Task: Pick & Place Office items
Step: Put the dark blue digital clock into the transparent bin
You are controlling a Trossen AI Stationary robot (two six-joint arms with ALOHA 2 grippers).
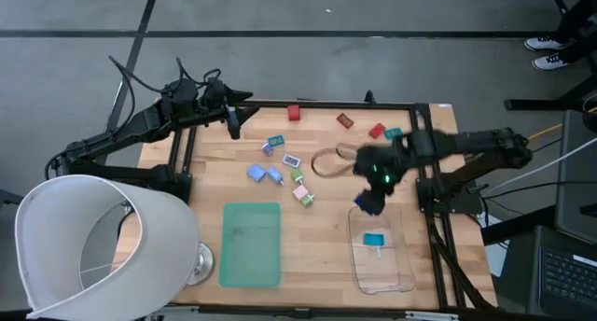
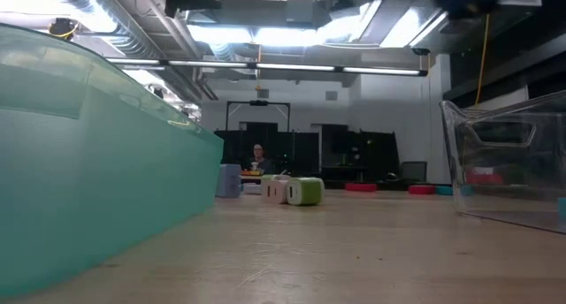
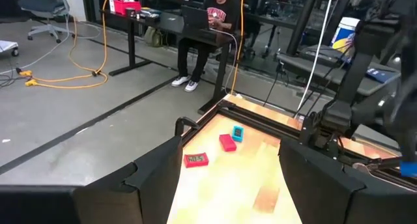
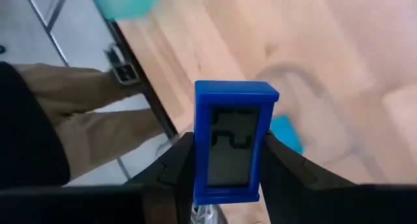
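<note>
Grey floor (image 1: 308, 8), ceiling lights (image 2: 292, 30)

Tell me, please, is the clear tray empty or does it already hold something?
Not empty: the clear tray holds one teal piece. The right tool, above its far rim, grips a blue piece.

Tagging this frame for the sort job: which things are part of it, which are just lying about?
Job:
- blue piece clamped in the right gripper, over the clear tray
- teal piece in that tray
- loose coloured pieces mid-table and along the far edge

Lying about:
- green tray
- white lampshade
- left gripper, parked at the far left, empty
</note>
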